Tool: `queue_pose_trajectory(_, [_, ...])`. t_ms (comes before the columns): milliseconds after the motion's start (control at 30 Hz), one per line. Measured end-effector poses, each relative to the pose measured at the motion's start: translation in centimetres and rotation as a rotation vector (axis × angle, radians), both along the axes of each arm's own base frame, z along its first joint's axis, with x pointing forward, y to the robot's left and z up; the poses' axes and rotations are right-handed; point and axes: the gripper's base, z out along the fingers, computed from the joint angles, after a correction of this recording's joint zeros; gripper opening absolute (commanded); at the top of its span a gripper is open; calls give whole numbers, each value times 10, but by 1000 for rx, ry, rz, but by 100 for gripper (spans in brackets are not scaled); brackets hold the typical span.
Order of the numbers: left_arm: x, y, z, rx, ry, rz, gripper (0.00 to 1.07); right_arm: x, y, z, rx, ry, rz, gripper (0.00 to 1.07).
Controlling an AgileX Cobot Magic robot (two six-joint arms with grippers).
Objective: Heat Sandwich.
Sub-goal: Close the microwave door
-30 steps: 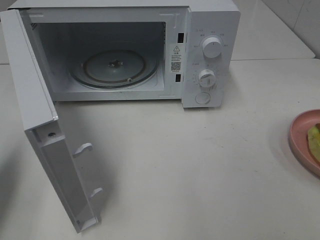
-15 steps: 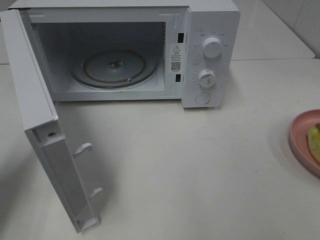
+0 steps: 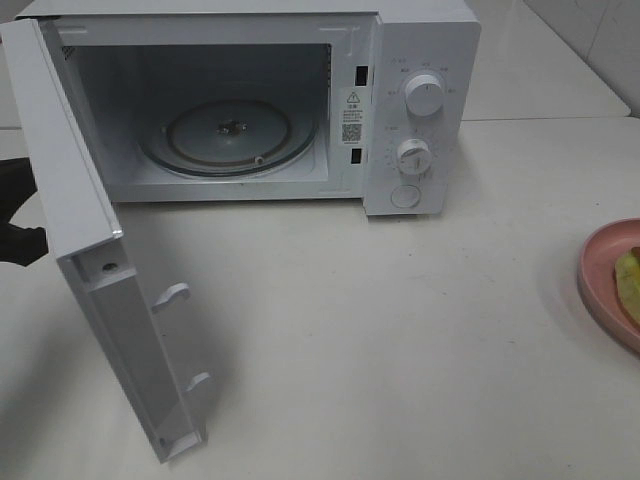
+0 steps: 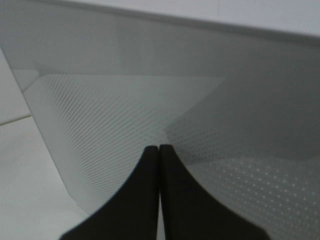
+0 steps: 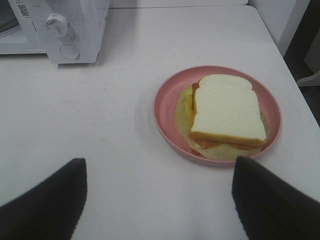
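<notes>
One microwave (image 3: 260,100) with two knobs (image 3: 424,97), one sandwich (image 5: 227,111), one plate (image 5: 167,107), two grippers (image 5: 160,195).

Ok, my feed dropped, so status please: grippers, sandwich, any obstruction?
Left gripper shut, at microwave door. Right gripper open, empty. Sandwich on pink plate, outside microwave. Door open, nothing blocking.

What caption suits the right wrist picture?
Open right gripper hovers before a sandwich on its pink plate, microwave behind.

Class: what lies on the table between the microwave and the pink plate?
Nothing: only bare table separates the microwave from the plate, seen in the right wrist view.
</notes>
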Motion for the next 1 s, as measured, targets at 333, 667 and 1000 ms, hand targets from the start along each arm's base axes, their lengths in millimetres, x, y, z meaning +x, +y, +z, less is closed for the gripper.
queue_pose_trajectory(333, [-1, -28, -11, -9, 21, -11, 0, 0, 0, 0, 0, 0, 0, 76])
queue_pose_trajectory(667, [7, -52, -12, 2, 13, 39, 0, 0, 0, 0, 0, 0, 0, 76])
queue_pose_trajectory(1000, [22, -93, -12, -14, 5, 22, 0, 0, 0, 0, 0, 0, 0, 76])
